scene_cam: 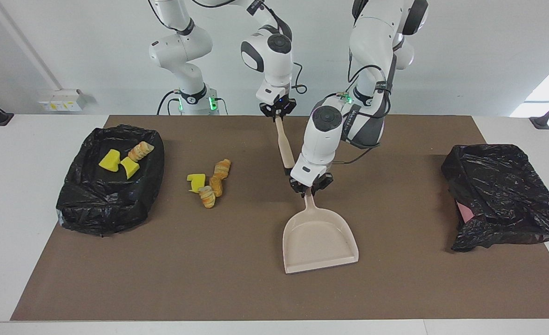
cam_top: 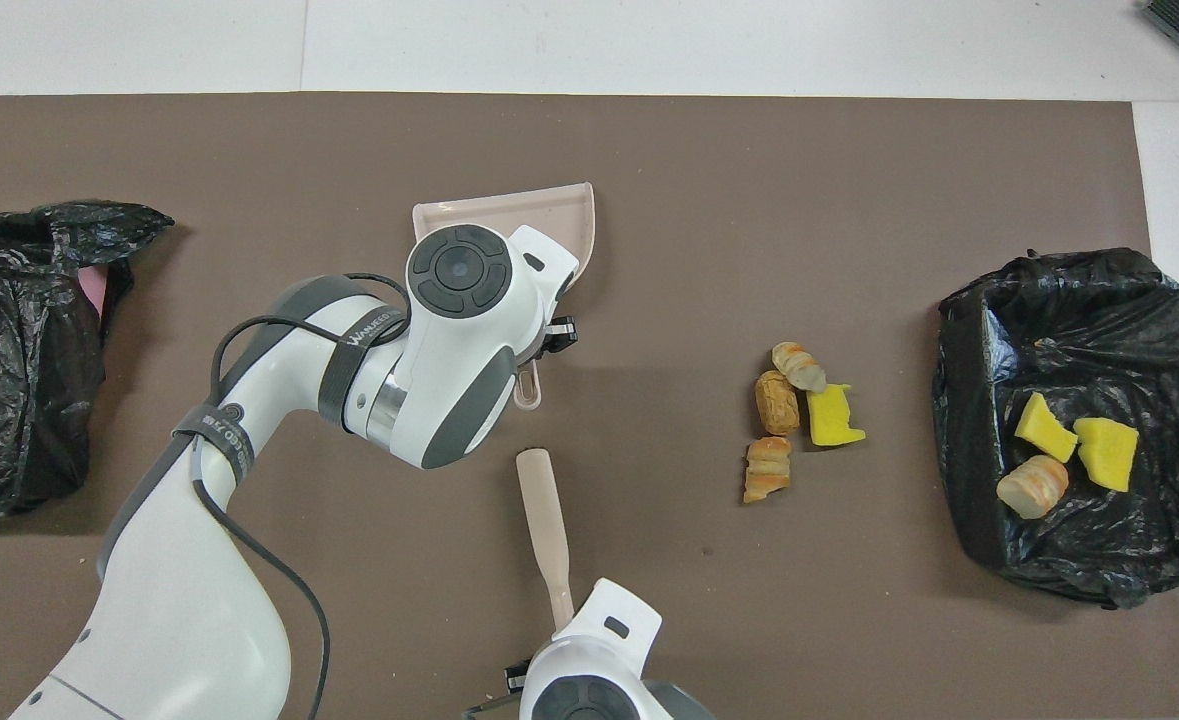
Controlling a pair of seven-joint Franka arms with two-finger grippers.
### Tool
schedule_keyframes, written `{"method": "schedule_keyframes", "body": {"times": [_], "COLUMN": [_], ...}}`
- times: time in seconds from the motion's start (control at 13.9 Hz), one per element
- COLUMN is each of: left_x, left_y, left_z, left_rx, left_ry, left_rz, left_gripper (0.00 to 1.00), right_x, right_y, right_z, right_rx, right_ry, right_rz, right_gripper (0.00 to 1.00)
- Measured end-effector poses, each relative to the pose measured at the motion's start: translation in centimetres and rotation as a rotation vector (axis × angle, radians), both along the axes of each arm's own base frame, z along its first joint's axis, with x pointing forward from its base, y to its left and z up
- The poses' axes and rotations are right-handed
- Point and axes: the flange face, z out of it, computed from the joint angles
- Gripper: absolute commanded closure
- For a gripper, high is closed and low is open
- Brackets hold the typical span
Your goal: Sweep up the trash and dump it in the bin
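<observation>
Facing view: we are closing our left gripper (scene_cam: 311,190) on the handle of the dustpan (scene_cam: 320,242), fingers pinched round the stem, the pan lying flat on the brown mat (scene_cam: 255,288) with its open mouth pointing at six o'clock, away from us. Our right gripper (scene_cam: 277,111) is clamping the top of the brush (scene_cam: 284,149), a flat beige paddle slanting down toward five o'clock, its lower end close beside the left gripper. The loose trash (scene_cam: 209,182), four pieces in a tight cluster of one yellow sponge wedge and three striped bread chunks, is lying on the mat at about nine o'clock from the dustpan handle, toward the right arm's end of the table. Three more pieces are already sitting in the black-lined bin (scene_cam: 111,179), farther out along that nine o'clock line. We are judging that the pan's long axis runs across the line to the pile, so the mouth needs turning toward nine o'clock, and the brush arm is nearer the pile. A second black bag (scene_cam: 502,195) is lying at three o'clock.
</observation>
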Motion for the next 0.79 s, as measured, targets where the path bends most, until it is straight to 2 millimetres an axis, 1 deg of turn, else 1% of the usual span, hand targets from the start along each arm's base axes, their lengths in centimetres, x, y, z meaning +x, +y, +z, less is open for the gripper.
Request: {"method": "schedule_keyframes", "body": {"times": [0.14, 0.29, 0.43, 0.58, 0.65, 0.79], "left_x": [0.8, 2.0, 2.6, 2.4, 2.2, 2.1], "left_y": [1.2, 3.2, 5.2, 6.9, 7.6, 10.0], "left_z": [0.1, 0.7, 2.4, 4.6, 5.6, 7.8], "left_rx": [0.009, 0.015, 0.023, 0.035, 0.040, 0.045], "left_ry": [-0.006, -0.006, -0.002, 0.015, 0.026, 0.040], "left_rz": [-0.047, -0.120, -0.211, -0.305, -0.347, -0.494], "left_gripper": [1.00, 1.00, 1.00, 1.00, 1.00, 1.00], "right_x": [2.3, 4.3, 6.3, 7.9, 8.6, 9.8], "right_y": [-4.8, -8.9, -12.4, -15.8, -17.4, -21.3], "right_z": [2.6, 3.8, 3.9, 3.3, 3.0, 2.2], "right_rx": [-0.024, -0.060, -0.125, -0.191, -0.216, -0.277], "right_ry": [0.008, -0.008, -0.042, -0.055, -0.051, -0.036], "right_rz": [-0.032, -0.095, -0.138, -0.152, -0.139, -0.083], "right_gripper": [1.00, 1.00, 1.00, 1.00, 1.00, 1.00]}}
